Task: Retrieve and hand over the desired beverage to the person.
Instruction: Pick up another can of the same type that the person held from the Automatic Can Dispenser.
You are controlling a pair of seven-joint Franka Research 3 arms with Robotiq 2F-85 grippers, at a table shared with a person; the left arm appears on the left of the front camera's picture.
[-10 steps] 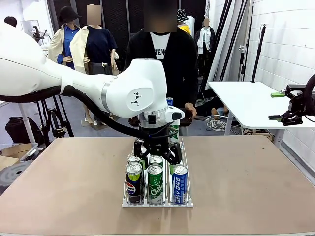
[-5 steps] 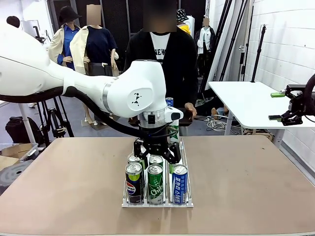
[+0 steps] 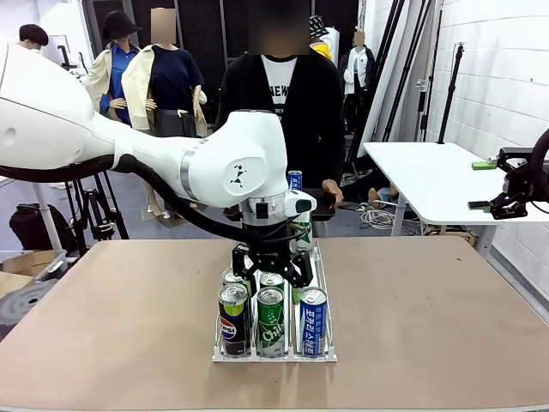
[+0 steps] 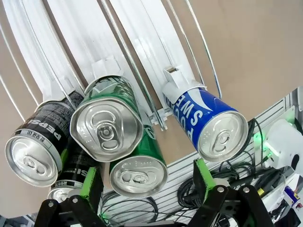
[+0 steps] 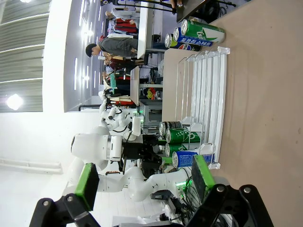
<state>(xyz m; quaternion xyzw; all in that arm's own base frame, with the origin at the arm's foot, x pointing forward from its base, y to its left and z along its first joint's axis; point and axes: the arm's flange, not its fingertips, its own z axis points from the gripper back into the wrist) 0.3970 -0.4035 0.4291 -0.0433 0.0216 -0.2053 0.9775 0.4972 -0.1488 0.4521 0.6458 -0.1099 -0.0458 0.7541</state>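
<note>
green can (image 4: 137, 177) lies just below the wide-spread left hand (image 4: 146, 166).

Can rack (image 3: 274, 357) sits mid-worktop (image 3: 429, 326); cans (image 3: 271, 319) stand at its near end, three lanes abreast. Left gripper (image 3: 271, 276) above second row. Person (image 3: 283, 94) behind far edge.

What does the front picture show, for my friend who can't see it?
The robot's left hand, open, hangs over a white rack of drink cans on a brown table. A person in black stands on the far side of the table.
</note>
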